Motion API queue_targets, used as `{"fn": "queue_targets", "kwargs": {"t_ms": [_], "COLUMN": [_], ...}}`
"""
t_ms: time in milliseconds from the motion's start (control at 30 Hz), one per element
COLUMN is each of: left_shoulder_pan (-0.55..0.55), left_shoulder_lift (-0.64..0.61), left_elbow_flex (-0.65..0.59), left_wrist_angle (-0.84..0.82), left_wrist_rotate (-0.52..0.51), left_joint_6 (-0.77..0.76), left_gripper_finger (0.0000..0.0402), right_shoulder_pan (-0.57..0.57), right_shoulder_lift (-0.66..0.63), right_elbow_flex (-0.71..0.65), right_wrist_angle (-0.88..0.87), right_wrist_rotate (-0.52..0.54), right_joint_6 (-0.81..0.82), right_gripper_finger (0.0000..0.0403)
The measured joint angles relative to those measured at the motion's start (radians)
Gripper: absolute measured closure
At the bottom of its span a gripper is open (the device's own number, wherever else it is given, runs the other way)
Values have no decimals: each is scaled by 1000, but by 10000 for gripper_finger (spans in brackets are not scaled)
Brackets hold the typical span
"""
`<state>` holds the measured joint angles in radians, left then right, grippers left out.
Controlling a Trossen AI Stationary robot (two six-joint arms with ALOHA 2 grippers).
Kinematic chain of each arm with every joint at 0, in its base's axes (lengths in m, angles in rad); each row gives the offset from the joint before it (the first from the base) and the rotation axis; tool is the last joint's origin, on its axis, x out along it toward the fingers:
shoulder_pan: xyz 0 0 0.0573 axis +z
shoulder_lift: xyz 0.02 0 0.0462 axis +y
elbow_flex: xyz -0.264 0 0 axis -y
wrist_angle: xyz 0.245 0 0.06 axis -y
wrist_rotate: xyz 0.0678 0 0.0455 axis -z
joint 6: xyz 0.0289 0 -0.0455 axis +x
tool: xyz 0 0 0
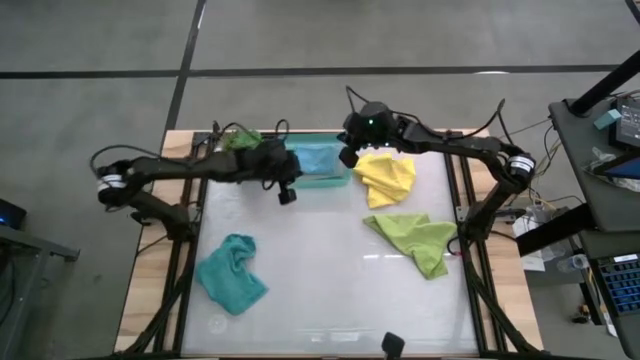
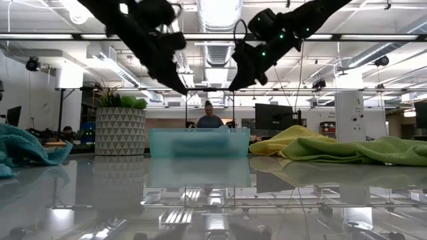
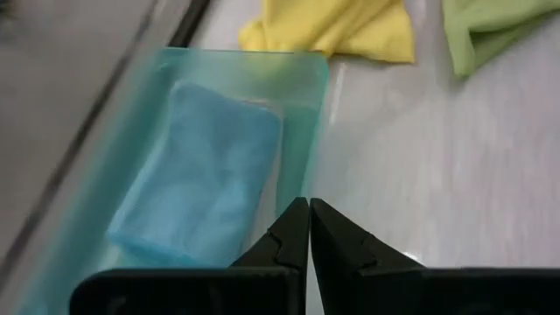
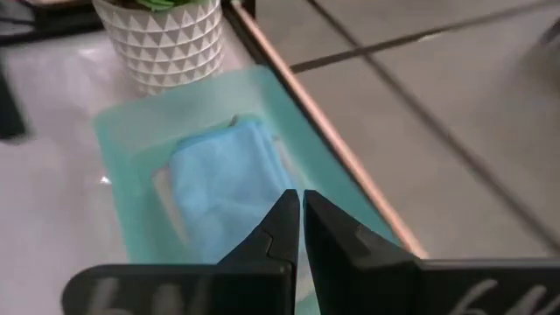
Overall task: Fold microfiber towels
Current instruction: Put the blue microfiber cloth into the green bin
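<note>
Though jaws shut — both arms (image 1: 287, 195) (image 1: 348, 157) above tray (image 1: 320, 178)

Bright overhead ceiling lights, glossy table (image 2: 213, 200) glare and reflections, wrist views softly blurred

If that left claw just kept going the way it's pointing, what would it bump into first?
Probably the teal tray: the shut left gripper aims at its near wall, with the folded blue towel inside just past it. Depth is hard to judge, so it might strike the table beside the tray instead.

Folded towel (image 1: 316, 158) in tray (image 1: 330, 181)
</note>
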<state>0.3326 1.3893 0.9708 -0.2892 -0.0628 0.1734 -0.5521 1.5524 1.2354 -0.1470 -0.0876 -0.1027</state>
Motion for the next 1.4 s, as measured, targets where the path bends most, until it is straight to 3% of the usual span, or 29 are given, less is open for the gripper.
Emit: {"fn": "queue_targets", "kwargs": {"t_ms": [133, 300, 533, 800, 1067, 1400], "left_shoulder_pan": [56, 118, 184, 192, 198, 208], "left_shoulder_lift": [103, 190, 219, 231, 230, 230], "left_elbow_flex": [68, 154, 152, 111, 94, 41], "left_wrist_angle": [-55, -184, -187, -64, -40, 172], "left_wrist_rotate": [53, 78, 79, 63, 4, -26], "left_joint_6": [68, 120, 33, -49, -90, -64], "left_gripper_finger": [401, 390, 319, 251, 242, 242], "right_shoulder_pan": [-49, -63, -62, -62, -61, -61], "right_shoulder_lift": [7, 29, 129, 279, 330, 346], "right_elbow_flex": [0, -1, 9, 130, 218, 216], "right_wrist_angle": [-19, -14, 25, -24, -152, -139], "right_wrist_rotate": [-133, -149, -149, -160, -157, -156], "right_joint_6": [75, 140, 249, 288, 268, 250], "right_gripper_finger": [385, 341, 266, 221, 216, 242]}}
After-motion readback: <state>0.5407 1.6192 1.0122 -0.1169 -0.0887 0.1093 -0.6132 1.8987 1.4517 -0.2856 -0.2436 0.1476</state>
